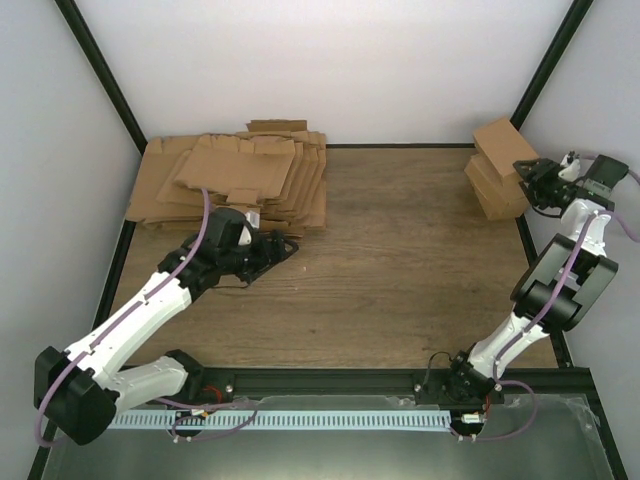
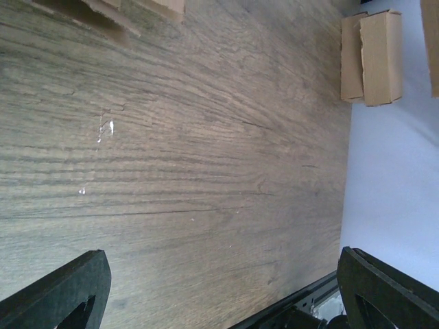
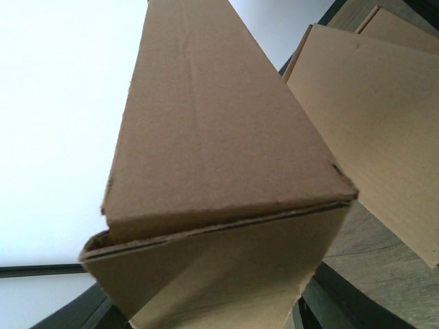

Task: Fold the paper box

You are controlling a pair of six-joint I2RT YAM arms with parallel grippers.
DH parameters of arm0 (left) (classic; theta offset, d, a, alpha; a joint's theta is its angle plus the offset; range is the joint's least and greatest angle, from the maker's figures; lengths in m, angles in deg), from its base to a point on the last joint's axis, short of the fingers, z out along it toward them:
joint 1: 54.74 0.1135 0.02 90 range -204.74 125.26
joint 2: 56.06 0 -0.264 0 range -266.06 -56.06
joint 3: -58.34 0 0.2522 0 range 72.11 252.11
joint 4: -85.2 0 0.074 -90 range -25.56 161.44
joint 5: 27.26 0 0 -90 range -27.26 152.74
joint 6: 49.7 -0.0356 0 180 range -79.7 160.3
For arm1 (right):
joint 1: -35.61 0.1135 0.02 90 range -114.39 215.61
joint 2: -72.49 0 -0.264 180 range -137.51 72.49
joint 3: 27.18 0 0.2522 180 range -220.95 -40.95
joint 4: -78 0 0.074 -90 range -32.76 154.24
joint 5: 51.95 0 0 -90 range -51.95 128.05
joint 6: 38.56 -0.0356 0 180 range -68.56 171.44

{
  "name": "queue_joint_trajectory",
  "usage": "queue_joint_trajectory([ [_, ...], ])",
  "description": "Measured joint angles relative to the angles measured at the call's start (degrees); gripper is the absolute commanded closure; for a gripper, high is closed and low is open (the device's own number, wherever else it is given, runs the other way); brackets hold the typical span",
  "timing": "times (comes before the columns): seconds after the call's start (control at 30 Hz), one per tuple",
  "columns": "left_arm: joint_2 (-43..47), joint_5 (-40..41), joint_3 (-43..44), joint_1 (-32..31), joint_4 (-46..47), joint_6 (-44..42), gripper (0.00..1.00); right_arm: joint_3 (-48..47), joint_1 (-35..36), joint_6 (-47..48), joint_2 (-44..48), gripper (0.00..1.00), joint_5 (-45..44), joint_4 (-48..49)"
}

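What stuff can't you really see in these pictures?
- Right wrist view: the paper box fills the middle of the frame and hides part of the fingers, so a grip cannot be told.
- Top view: the right gripper is too small to settle it.
- Top view: the left arm covers part of the cardboard sheet pile's near edge.
- Left wrist view: a folded box is cut off by the right edge.

The box [image 3: 219, 171] is plain brown cardboard, folded up into a long, closed rectangular carton with crisp creased edges. Its near end fills the middle of the right wrist view, where a flap seam gapes slightly at one corner. It is tilted, raised off the surface [image 1: 380, 260] at the far right, held by the right pincer [image 1: 527, 178].
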Motion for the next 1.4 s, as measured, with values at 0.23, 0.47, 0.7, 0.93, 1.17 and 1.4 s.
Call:
queue_joint_trajectory([
  [0.23, -1.31, 0.09, 0.02, 0.00, 1.88, 0.20, 0.07, -1.92, 0.00, 0.26, -3.21, 0.51, 0.09, -0.28],
  [0.47, -2.95, 0.00, 0.02, 0.02, 1.88, 0.15, 0.07, -0.15, 0.07, -0.94, -3.61, 0.49, -0.74, 2.34],
  [0.7, -3.06, -0.07, 0.00, 0.02, 1.92, -0.02, 0.07, 4.57, 0.13, -4.13, -3.54, 0.44, -3.19, 6.54],
  [0.93, -3.06, -0.09, 0.00, 0.07, 1.92, -0.09, 0.07, 5.90, 0.28, -5.99, -3.52, 0.33, -6.27, 9.25],
  [1.17, -3.04, -0.11, 0.00, 0.07, 1.92, -0.07, 0.07, 7.98, 0.35, -9.07, -3.34, 0.08, -11.13, 9.70],
  [1.4, -2.27, -0.07, -0.09, 0.07, 1.90, -0.07, 0.07, 8.13, 1.07, -10.93, -1.33, 0.00, -16.02, 7.89],
])
